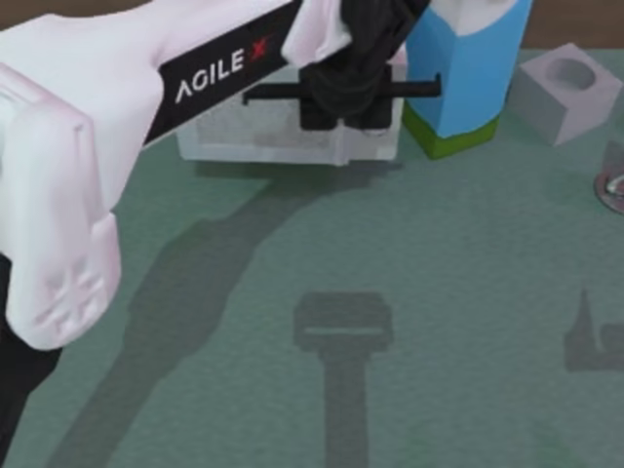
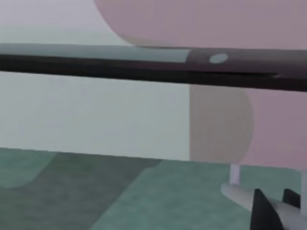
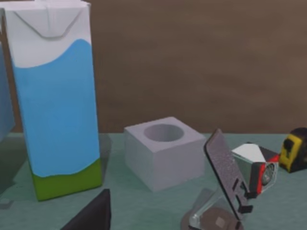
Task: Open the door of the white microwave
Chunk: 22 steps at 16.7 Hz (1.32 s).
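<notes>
My left fingers (image 1: 346,93) hang over the front edge of the white microwave (image 1: 283,132), which stands at the back of the tabletop (image 1: 409,292) just beside the blue-and-green carton (image 1: 466,68). Whether they are spread or pressed together, I cannot tell. The grey cube (image 1: 565,90) sits beyond the carton.

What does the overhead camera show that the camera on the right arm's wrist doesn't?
Only the top view shows the left arm stretched over the white microwave, its left gripper at the front. Only the right wrist view shows a red-and-white gadget and a yellow-and-black tape measure. Both show the blue-and-green carton, the grey cube and the green table.
</notes>
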Tool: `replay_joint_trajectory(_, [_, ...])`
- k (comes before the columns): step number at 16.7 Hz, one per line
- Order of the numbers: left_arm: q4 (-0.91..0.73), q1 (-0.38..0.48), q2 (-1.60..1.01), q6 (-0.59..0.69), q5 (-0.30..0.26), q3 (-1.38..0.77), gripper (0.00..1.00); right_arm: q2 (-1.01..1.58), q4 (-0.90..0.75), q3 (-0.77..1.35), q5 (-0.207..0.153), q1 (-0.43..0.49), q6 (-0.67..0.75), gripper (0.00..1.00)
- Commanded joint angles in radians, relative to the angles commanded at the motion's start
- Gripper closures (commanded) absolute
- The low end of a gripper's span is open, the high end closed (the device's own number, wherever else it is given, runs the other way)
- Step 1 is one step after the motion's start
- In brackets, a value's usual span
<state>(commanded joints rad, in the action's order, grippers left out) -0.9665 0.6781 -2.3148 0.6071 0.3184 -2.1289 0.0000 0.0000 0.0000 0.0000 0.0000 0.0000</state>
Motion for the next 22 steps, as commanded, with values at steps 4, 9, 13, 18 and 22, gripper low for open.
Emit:
replay_joint_trajectory(4, [0.017, 0.000, 0.028, 0.007, 0.005, 0.037, 1.00, 0.000, 0.000, 0.000, 0.000, 0.000, 0.000, 0.00])
replay_joint_trajectory(9, [0.017, 0.000, 0.028, 0.007, 0.005, 0.037, 1.00, 0.000, 0.000, 0.000, 0.000, 0.000, 0.000, 0.00])
replay_joint_trajectory(13, [0.017, 0.000, 0.028, 0.007, 0.005, 0.037, 1.00, 0.000, 0.000, 0.000, 0.000, 0.000, 0.000, 0.00])
replay_joint_trajectory(18, [0.017, 0.000, 0.028, 0.007, 0.005, 0.037, 1.00, 0.000, 0.000, 0.000, 0.000, 0.000, 0.000, 0.00])
replay_joint_trajectory(22, [0.017, 0.000, 0.028, 0.007, 0.005, 0.037, 1.00, 0.000, 0.000, 0.000, 0.000, 0.000, 0.000, 0.00])
